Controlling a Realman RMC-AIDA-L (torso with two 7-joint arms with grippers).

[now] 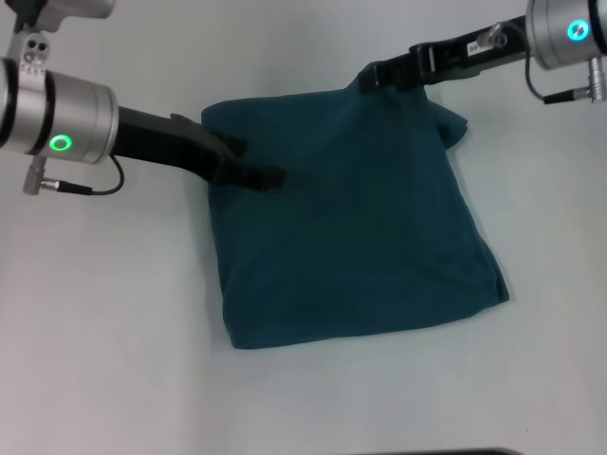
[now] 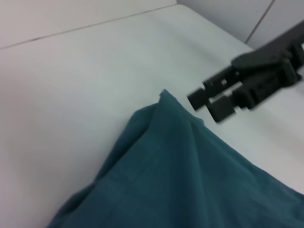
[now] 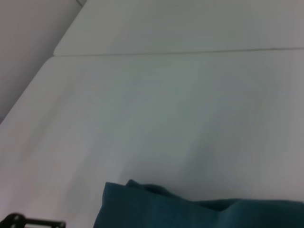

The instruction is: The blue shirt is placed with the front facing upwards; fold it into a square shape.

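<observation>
The left gripper (image 1: 270, 177) rests on the far left part of the blue shirt (image 1: 351, 218), and its fingers are wide apart. The right gripper (image 1: 372, 78) sits at the shirt's far edge with its two fingers wide apart. The shirt lies folded into a rough square on the white table (image 1: 114, 332). No letters or label show on the shirt.

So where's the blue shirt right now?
The blue shirt lies folded mid-table in the head view, left gripper on its left edge, right gripper at its far corner.
</observation>
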